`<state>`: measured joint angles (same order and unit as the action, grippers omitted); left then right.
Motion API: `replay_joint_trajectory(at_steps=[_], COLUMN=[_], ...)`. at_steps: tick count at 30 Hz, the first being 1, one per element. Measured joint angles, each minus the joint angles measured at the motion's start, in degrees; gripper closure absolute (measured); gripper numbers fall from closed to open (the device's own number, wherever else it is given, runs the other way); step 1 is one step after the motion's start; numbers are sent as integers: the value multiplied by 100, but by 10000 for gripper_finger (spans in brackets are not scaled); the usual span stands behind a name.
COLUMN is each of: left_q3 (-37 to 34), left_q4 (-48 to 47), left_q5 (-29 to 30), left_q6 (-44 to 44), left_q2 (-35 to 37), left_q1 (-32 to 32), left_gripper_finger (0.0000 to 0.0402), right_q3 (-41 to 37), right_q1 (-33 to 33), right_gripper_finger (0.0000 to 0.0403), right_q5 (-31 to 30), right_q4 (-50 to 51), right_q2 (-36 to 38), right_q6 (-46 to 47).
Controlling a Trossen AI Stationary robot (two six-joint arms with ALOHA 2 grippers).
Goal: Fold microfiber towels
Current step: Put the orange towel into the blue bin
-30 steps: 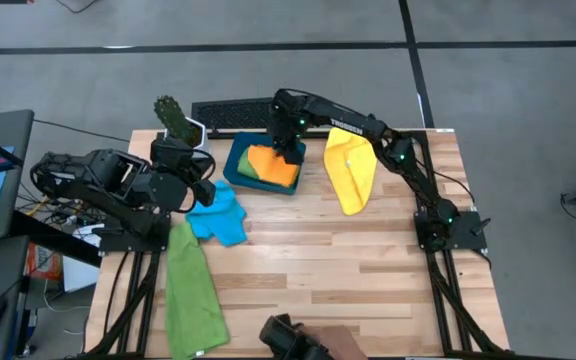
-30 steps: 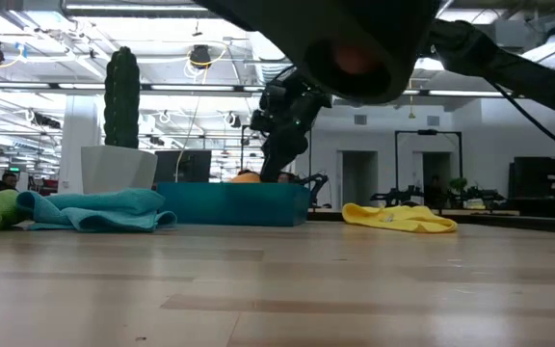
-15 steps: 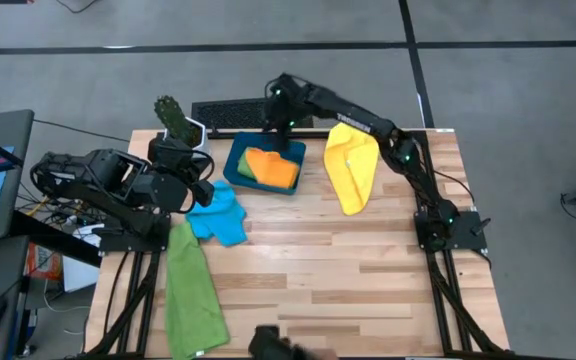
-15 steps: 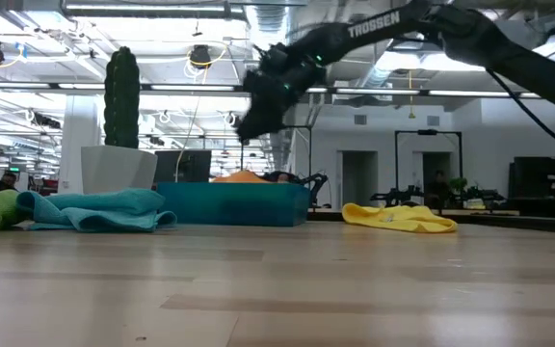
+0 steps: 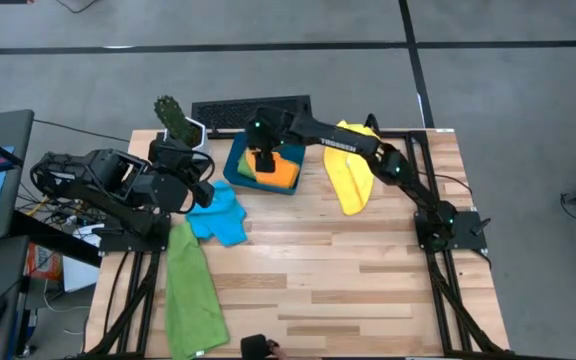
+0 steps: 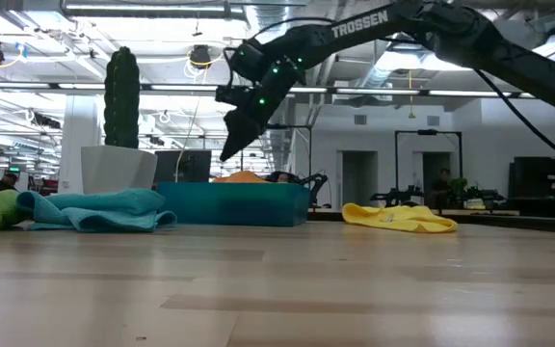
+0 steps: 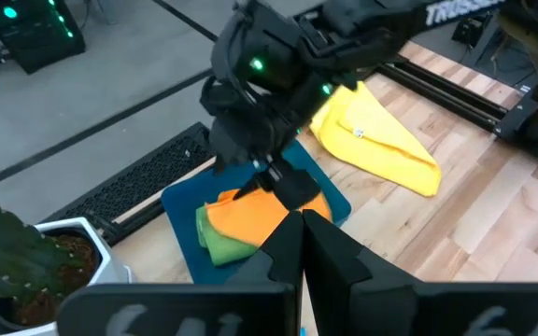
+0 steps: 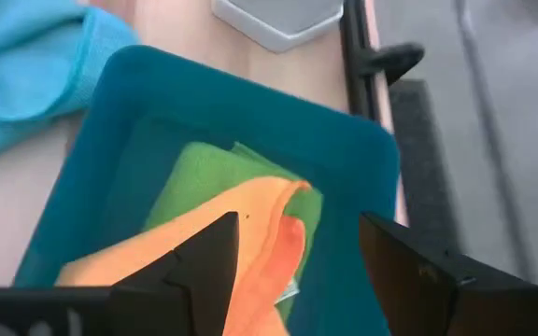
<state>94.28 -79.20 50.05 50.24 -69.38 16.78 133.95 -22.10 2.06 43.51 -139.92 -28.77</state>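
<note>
My right claw (image 5: pixel 265 160) hangs over the teal tray (image 5: pixel 234 167) near the top middle of the high view, fingers spread wide and holding nothing. In the tray lies the orange towel (image 5: pixel 280 173), folded, on top of a folded green towel (image 8: pixel 199 177). I can see both layers in the right wrist view, the green one peeking out past the orange edge.

My left claw (image 7: pixel 300 245) is pinched shut at the left of the high view, waiting near the sky-blue towel (image 5: pixel 220 214), which lies crumpled just beside the tray. It holds nothing that I can see. A second green towel (image 5: pixel 190 290) sprawls at the lower left of the surface (image 5: pixel 368 270). The yellow towel (image 5: pixel 350 170) lies to the right of the tray, partly under my right arm.

These cloths look soft, light and floppy. I think they will sag and bunch if I lift them from the middle. A corner or a hem looks like the best place to pinch. The fuzzy cloth should not slip much, but a thin pinch may catch just one layer.
</note>
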Motion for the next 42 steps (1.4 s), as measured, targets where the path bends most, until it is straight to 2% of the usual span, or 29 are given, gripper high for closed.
replay_joint_trajectory(at_steps=[5,10,19,27,30,33,36,39,42], left_q3=[0,2,2,1,2,2,2,2,2], left_q4=[-4,-141,-144,-136,-135,-120,-114,-113,-111], left_q5=[-2,18,45,75,76,76,75,75,75], left_q6=[0,-2,-4,0,-2,-2,2,23,50], left_q2=[0,0,0,0,0,0,0,0,0], left_q1=[0,0,0,0,0,0,0,0,0], left_gripper_finger=[401,401,401,401,401,401,401,401,401], right_q3=[-128,-329,-701,-700,-693,-695,-542,-190,118], right_q1=[-206,-203,-241,-355,-289,-257,-279,-345,-370], right_gripper_finger=[158,158,172,219,249,302,375,383,384], right_q5=[602,823,656,858,862,714,695,1142,2062], right_q4=[198,129,-376,145,134,186,98,243,142], right_q2=[0,-2,-10,-9,-67,-137,-129,-129,-94], right_q6=[376,482,491,685,647,597,433,390,377])
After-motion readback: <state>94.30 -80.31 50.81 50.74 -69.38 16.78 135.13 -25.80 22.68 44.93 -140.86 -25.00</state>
